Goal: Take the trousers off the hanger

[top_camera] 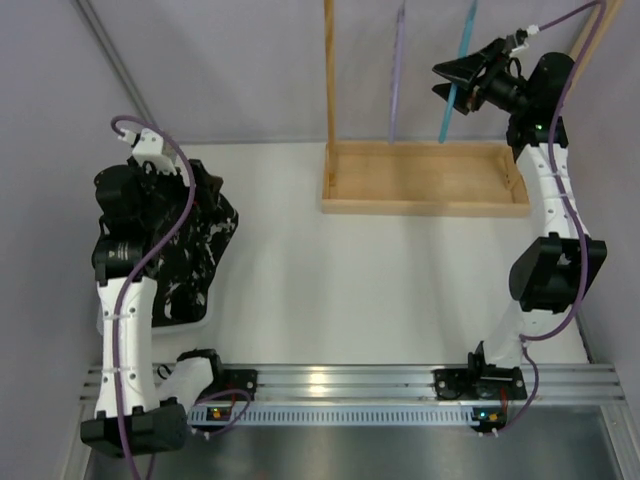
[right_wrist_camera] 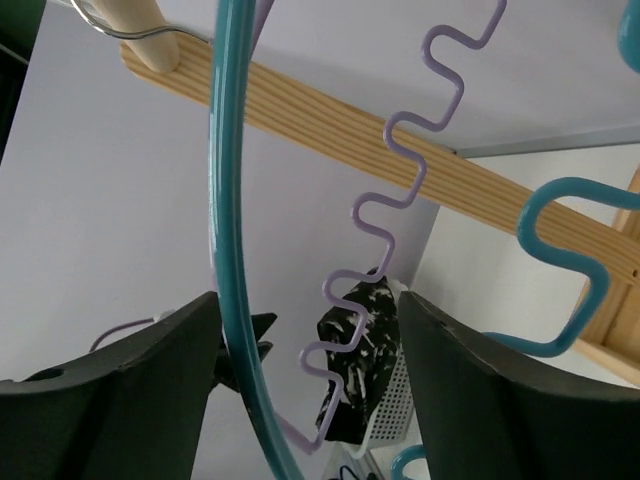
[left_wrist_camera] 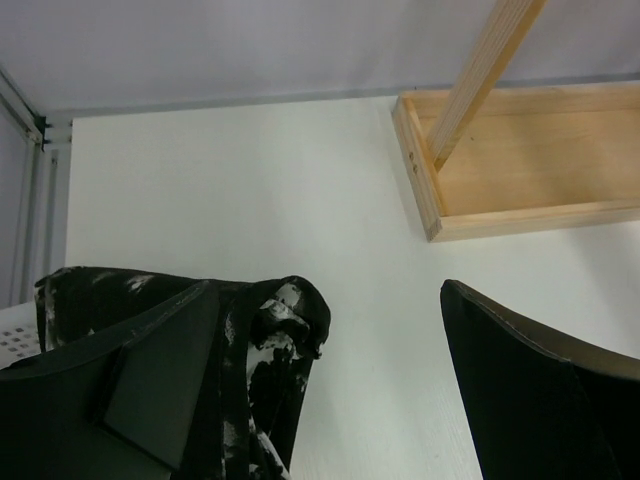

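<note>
From above, the left arm (top_camera: pixel 125 320) bends over the left side of the white table (top_camera: pixel 330 280). Beneath it, the black-and-white trousers (top_camera: pixel 190 250) lie bunched in a heap on a white basket (right_wrist_camera: pixel 395 400). They are off every hanger and well apart from the rack. That view buries the left gripper (left_wrist_camera: pixel 328 292) in dark cloth, so only the wrist camera shows how it stands. Its jaws are wide apart. A fold of the trousers lies against the inner side of the left finger (left_wrist_camera: pixel 150 390), and bare table shows across to the other finger. It grips nothing.

Right of centre stands the wooden rack, its shallow tray (top_camera: pixel 425 205) resting on the table with an upright post (top_camera: pixel 328 70) at the tray's left end. A purple hanger (top_camera: pixel 397 70) and a teal hanger (top_camera: pixel 462 70) hang over the tray, both bare.

At the far right, the right arm (top_camera: pixel 550 200) reaches up to the teal hanger, with the right gripper (top_camera: pixel 440 82) at its bar. The top view cannot settle whether it grips. The right wrist camera shows the teal bar passing between parted jaws, close to one finger (right_wrist_camera: pixel 120 400) and clear of the other, so nothing is clamped. This view also shows the wavy edge of the purple hanger, the wooden rail (right_wrist_camera: pixel 330 120) overhead, and the trousers far off in the basket.
</note>
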